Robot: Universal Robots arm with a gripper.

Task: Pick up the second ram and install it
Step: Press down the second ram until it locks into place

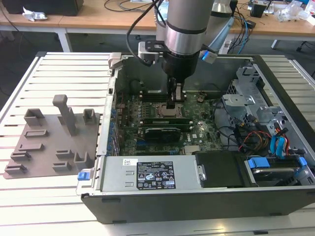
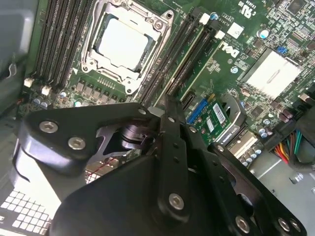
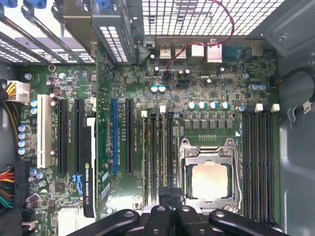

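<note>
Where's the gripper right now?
In the exterior view, the gripper is down inside the open computer case, low over the motherboard, right beside the CPU socket.

**Inside the open case, over the memory slots**

My gripper point(image 1: 175, 101) hangs inside the computer case point(image 1: 197, 196), just above the motherboard point(image 1: 202, 130). The CPU socket point(image 3: 209, 179) lies between two banks of memory slots point(image 3: 258, 162). On the exterior view's left, outside the case, the tray point(image 1: 44, 142) rests on the slatted table point(image 1: 59, 73). The power supply point(image 1: 152, 174) sits along the case's near wall.
</note>
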